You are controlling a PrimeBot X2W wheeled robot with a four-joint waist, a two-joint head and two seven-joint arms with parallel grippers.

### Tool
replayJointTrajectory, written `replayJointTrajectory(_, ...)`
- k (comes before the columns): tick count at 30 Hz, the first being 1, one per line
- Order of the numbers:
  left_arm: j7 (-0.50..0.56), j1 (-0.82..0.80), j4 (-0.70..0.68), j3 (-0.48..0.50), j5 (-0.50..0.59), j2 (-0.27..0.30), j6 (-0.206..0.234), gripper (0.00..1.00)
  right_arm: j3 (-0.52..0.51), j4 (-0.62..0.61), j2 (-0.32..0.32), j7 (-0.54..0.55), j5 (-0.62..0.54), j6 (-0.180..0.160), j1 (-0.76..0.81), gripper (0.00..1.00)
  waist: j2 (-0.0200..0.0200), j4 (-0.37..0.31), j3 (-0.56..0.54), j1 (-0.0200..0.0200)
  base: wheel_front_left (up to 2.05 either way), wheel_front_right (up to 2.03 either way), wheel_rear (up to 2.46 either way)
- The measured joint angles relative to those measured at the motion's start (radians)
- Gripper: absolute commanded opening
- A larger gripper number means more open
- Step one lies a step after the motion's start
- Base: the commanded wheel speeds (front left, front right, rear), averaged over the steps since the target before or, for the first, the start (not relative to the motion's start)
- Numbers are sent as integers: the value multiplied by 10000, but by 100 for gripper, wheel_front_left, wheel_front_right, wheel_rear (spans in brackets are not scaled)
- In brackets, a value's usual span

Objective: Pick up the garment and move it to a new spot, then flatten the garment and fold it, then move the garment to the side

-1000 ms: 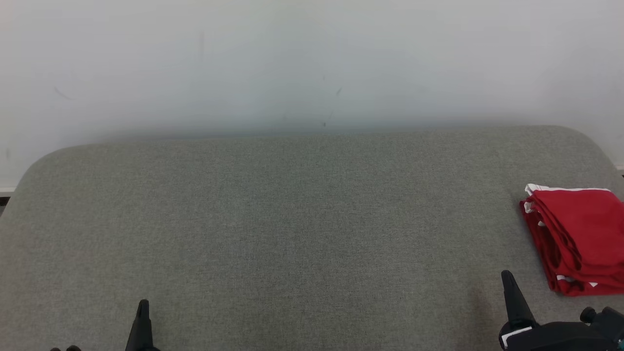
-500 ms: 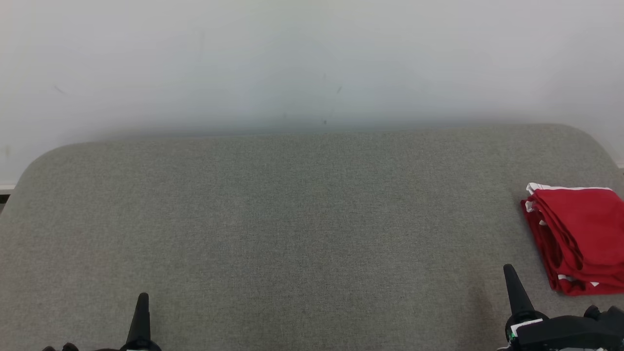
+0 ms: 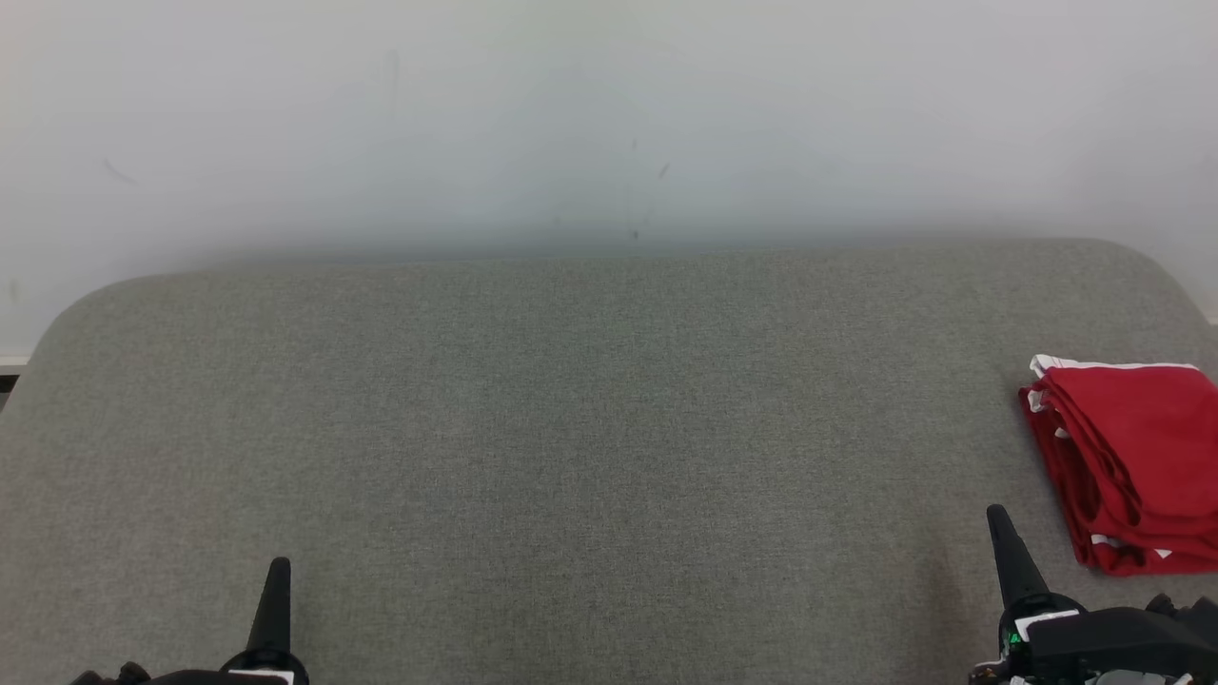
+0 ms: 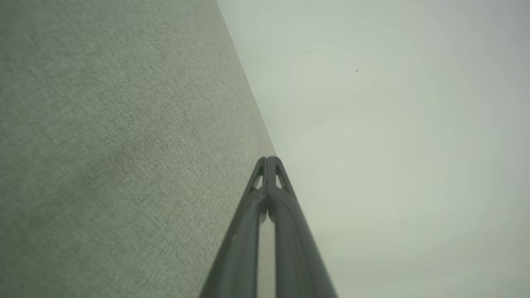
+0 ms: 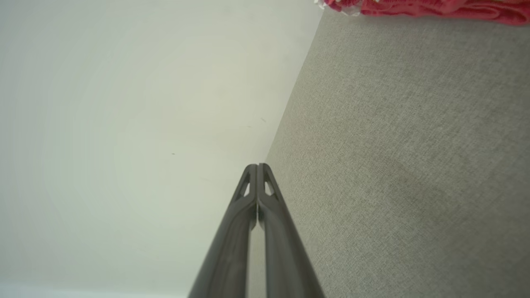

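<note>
The garment point(image 3: 1132, 466) is red with white trim and lies folded in a neat stack at the far right of the grey fabric surface point(image 3: 571, 428); its edge also shows as a red strip, the garment point(image 5: 426, 8), at the top of the right wrist view. My right gripper point(image 3: 999, 518) sits at the lower right, just left of the stack and apart from it, fingers pressed together and empty. My left gripper point(image 3: 279, 568) rests at the lower left, far from the cloth, also shut and empty. Each wrist view shows its own shut gripper: left point(image 4: 268, 159), right point(image 5: 257, 166).
A pale wall point(image 3: 609, 114) rises right behind the grey surface's rounded far edge. The surface's corners curve off at the far left and far right. A strip of skirting shows at the left edge point(image 3: 11, 366).
The whole head view has shifted slightly, so the camera moved. Both gripper tips stand a little higher in the view. The garment has stayed where it lies.
</note>
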Motion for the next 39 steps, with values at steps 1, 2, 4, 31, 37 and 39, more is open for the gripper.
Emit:
replayJointTrajectory(1, 19, -1, -2, 4, -84, 0, 0, 0, -10, 0, 4, 38, 92, 0, -7, 0, 0, 1, 4, 0, 0, 0, 0)
replayJointTrajectory(2, 35, -4, -4, 8, -144, 0, 0, 0, -13, 0, 8, 61, 171, 0, -17, 0, 0, 2, 9, 0, 0, 0, 0)
replayJointTrajectory(4, 96, -18, -12, 17, -339, 0, 0, 0, -35, -2, 15, 77, 330, 0, -41, 0, 0, 4, 17, 0, 0, 0, 0)
replayJointTrajectory(31, 604, -270, -77, 117, -2320, 8, -12, 0, -255, -19, 88, 453, 2313, 0, -359, 0, 0, 30, 127, 0, 0, 0, 0)
replayJointTrajectory(37, 713, -397, -94, 138, -2671, 8, -38, 0, -309, -21, 98, 523, 2740, 0, -380, 0, 0, 35, 153, 0, 0, 0, 0)
replayJointTrajectory(39, 725, -401, -96, 146, -2819, 10, -58, 0, -318, -23, 102, 556, 2855, 0, -386, 0, 0, 37, 161, 0, 0, 0, 0)
